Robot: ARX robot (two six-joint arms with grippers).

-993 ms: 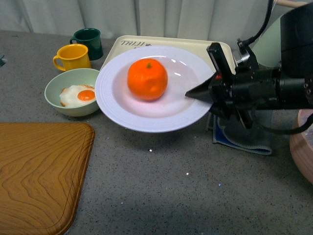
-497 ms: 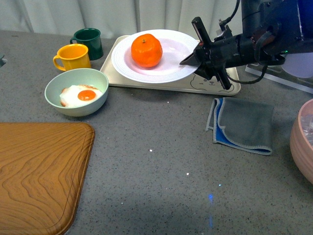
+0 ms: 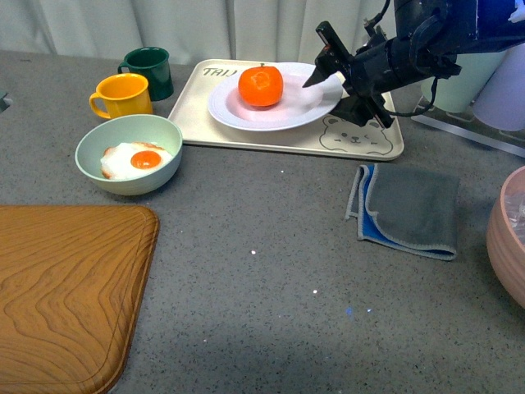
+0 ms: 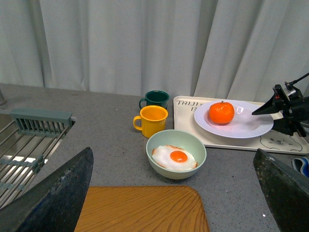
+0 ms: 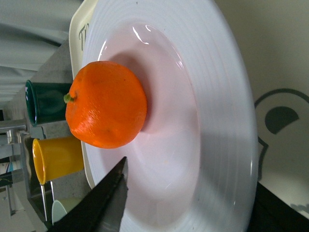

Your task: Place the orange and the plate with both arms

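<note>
1. At the far left a wooden board (image 3: 66, 295) lies on the table (image 3: 271, 271). The left fingers (image 4: 63, 193) are spread wide apart and hold nothing, well back from the work.
2. Next comes a pale green bowl (image 3: 129, 153) with a fried egg in it. A yellow mug (image 3: 123, 96) and a dark green mug (image 3: 148, 72) stand behind it.
3. Beside them is the cream bear tray (image 3: 246, 139). The plate (image 3: 230, 111) sits over the tray, and the orange (image 3: 261, 86) rests inside the plate, toward its left side.
4. The right fingers (image 3: 330, 45) are opening at the plate's right rim, 1 above and 1 below. The right wrist view shows them parted.
5. The step in hand looks like setting the loaded plate down on the tray. I cannot tell whether the plate already bears fully on it.
6. The next move calls for settling the plate level so the orange does not roll. Then the right fingers need to draw back sideways without dragging the rim.
7. To the right, a folded grey-and-blue cloth (image 3: 406, 209) lies on the table, and a pink bowl (image 3: 509, 238) shows at the edge.
8. The table is grey, speckled and matte. White curtains (image 3: 246, 29) close the back of the room, and the left wrist view shows a grated rack (image 4: 41, 121) off to 1 side.
</note>
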